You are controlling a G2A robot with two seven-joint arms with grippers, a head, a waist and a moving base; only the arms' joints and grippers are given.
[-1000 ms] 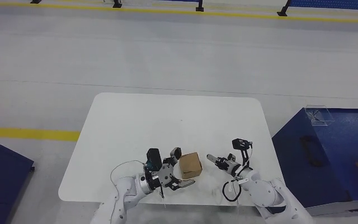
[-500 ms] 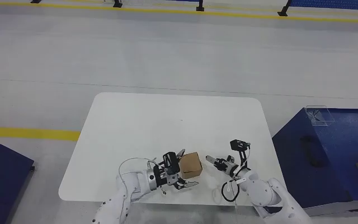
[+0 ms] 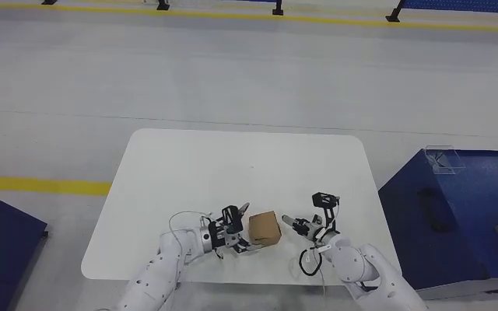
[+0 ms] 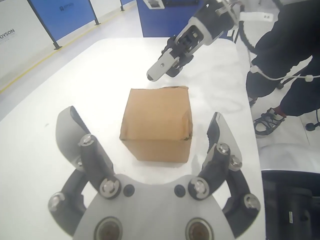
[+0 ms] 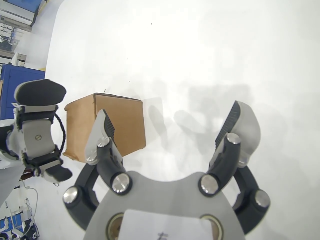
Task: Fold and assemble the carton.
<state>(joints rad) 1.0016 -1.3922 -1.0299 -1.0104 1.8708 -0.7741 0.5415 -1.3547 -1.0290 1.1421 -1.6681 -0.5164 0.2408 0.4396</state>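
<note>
Blue barrier panels point(image 4: 67, 11) beyond table: dark logo print. White label point(image 5: 160, 228) on right wrist plate, print cut off. Left gripper point(image 3: 242, 228): fingers spread wide, facing carton, just beside it, gripping nothing. Carton point(image 3: 264, 228): closed brown cube, plain faces, sits on white table point(image 3: 233, 163) near front edge. Right gripper point(image 3: 289, 223): fingers apart, empty, tip just beside carton's opposite side. Blue cabinet point(image 3: 440, 225) right of table.

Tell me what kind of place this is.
Probably a robot test hall or industrial floor: a wide pale floor with yellow line markings, blue barrier panels on stands, and one white table bearing a cardboard carton.
</note>
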